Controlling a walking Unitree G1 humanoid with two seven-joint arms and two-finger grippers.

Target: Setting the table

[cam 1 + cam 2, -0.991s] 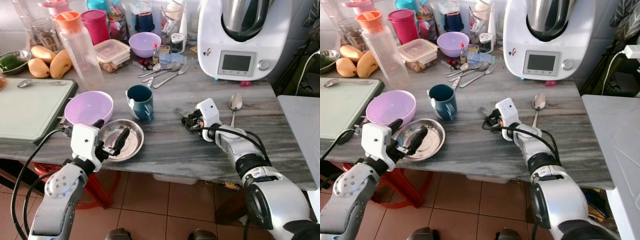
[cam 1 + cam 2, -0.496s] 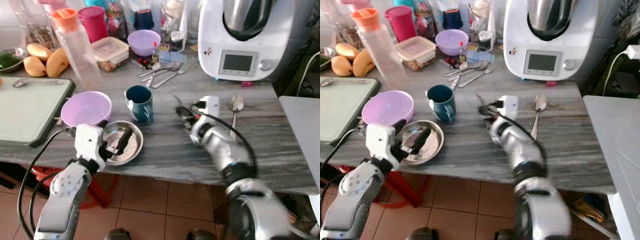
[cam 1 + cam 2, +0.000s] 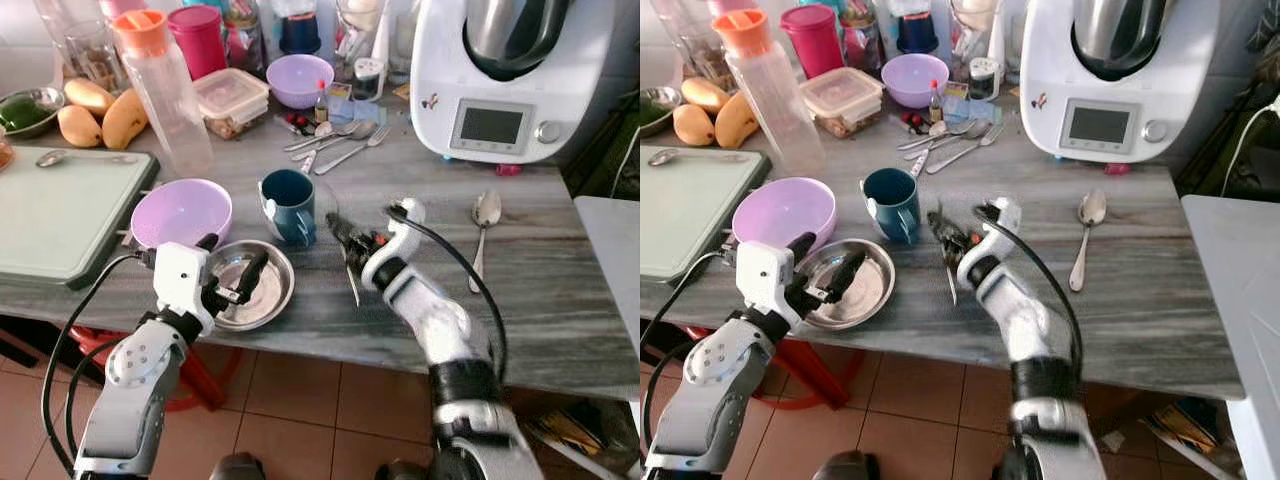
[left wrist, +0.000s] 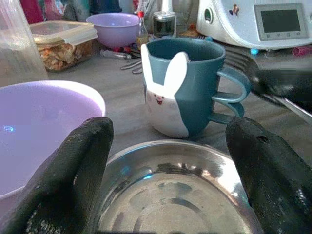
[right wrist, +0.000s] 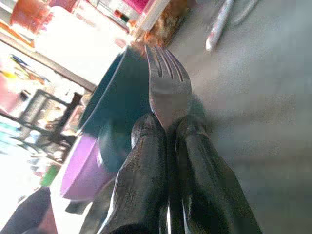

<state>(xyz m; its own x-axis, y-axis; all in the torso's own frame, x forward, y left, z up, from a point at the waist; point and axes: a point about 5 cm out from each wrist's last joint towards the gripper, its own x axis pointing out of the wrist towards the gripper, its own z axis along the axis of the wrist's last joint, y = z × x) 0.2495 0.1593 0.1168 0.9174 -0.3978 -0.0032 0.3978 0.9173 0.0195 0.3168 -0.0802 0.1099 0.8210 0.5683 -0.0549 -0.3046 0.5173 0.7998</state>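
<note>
No readable text, labels or numbers anywhere. Kitchen machine [image 3: 515, 75] screen, upper right of the eye views, is blank grey; small logo on it too tiny to read.

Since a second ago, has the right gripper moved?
Yes. The right gripper, shut on a fork, swung left from near the spoon toward the teal mug.

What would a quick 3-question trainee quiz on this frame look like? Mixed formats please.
1. True or false: the right hand is shut on a fork.
2. The left hand hovers over which item? A) purple bowl B) steel dish C) teal mug
3. Fill in: a lone spoon lies on the table in front of the white ____.

Key: 1 true; 2 B; 3 kitchen machine.
</note>
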